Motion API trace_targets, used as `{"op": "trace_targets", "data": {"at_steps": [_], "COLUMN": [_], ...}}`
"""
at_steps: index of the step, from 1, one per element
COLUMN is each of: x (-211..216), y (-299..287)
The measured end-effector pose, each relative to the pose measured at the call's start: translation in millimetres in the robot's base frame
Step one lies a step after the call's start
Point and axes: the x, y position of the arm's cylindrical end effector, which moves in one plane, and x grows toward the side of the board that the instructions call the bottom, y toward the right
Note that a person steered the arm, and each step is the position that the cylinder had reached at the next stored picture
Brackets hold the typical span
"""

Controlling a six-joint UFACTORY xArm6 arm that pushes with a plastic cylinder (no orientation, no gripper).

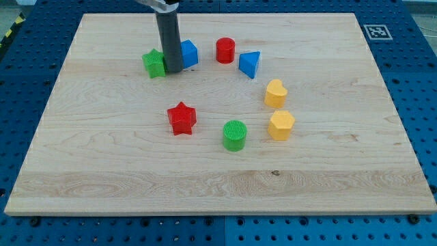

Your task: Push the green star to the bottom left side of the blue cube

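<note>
Worktop: pale wooden board on blue pegboard.
Tool: plain rod, holding nothing.
Green star: touching tool's left side.
Blue cube: just right of tool.

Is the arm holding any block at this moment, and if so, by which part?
Nothing is held. My tip stands between the green star and the blue cube, close against both; it can only push.

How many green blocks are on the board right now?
2: the green star at the view's upper left, touching my tip, and a green cylinder near centre. None seem hidden.
</note>
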Motion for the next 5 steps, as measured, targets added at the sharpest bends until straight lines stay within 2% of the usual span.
{"op": "trace_targets", "data": {"at_steps": [3,4,5], "x": [-10,-43,-62], "y": [-4,-14,-52]}}
